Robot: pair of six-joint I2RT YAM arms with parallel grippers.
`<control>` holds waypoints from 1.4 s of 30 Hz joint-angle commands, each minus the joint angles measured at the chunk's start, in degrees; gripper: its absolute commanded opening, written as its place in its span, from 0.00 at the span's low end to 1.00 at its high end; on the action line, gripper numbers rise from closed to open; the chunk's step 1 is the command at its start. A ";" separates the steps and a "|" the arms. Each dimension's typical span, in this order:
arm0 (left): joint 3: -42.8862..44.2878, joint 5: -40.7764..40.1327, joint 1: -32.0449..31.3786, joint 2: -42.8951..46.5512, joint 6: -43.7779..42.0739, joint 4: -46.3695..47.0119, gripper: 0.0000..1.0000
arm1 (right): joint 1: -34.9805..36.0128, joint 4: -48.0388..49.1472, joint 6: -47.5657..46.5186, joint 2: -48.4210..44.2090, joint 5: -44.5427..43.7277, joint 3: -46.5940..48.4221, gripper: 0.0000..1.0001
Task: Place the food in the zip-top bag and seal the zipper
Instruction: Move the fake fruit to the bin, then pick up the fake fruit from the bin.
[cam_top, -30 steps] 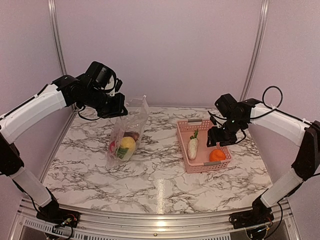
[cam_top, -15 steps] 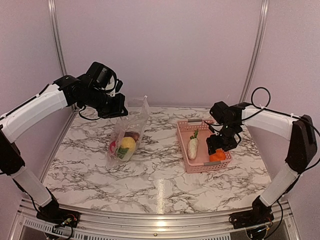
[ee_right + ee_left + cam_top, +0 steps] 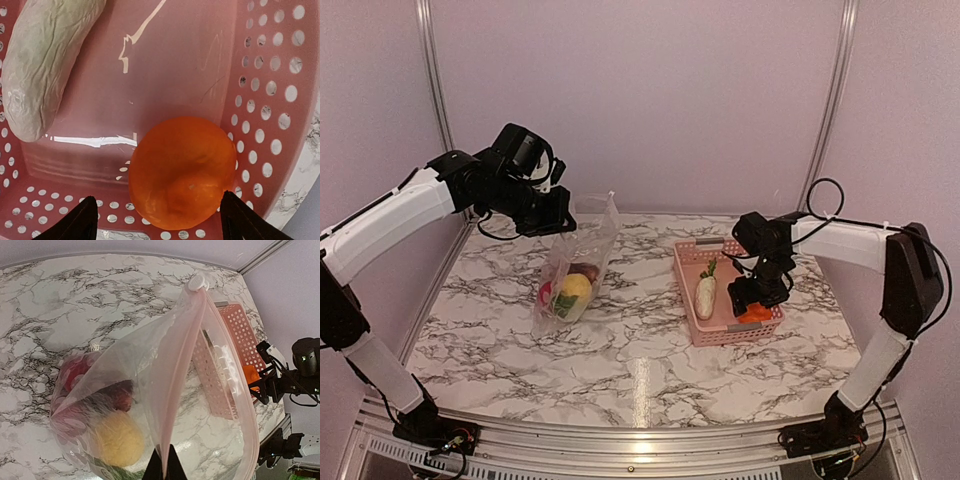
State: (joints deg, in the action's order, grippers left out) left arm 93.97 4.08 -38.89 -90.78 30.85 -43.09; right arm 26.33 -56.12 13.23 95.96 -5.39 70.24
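**Bag held open, R arm over the orange**

L jaws are pinched together on the mouth edge of the zip-top bag [image 3: 575,268], lifting it so the mouth gapes toward the pink basket [image 3: 692,252]. The zipper [image 3: 186,352] is unsealed. Bag bottom rests on the tabletop [image 3: 640,350] w/ yellow, red & maroon food [image 3: 117,437] inside. R jaws stand wide apart, straddling the orange fruit [image 3: 182,172] in the basket's near corner. Not clamped yet, prob. set for a grab. White oblong veg [image 3: 45,60] lies beside it.
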 commanded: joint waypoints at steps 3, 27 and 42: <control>0.08 0.32 0.40 -0.50 -0.21 0.46 0.00 | -0.31 3.02 -0.05 2.04 1.31 -0.97 0.81; -0.01 0.89 0.57 -1.99 0.42 1.47 0.00 | 2.77 0.69 -1.48 5.08 9.16 15.73 0.71; 1.28 2.43 0.97 -3.82 -0.37 2.03 0.00 | -0.74 -3.21 -3.03 4.08 -0.56 12.10 0.83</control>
State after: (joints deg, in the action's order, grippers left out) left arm 93.97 5.63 -38.54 -93.54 31.05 -41.32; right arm 26.55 -58.57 10.41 101.14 -3.46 83.83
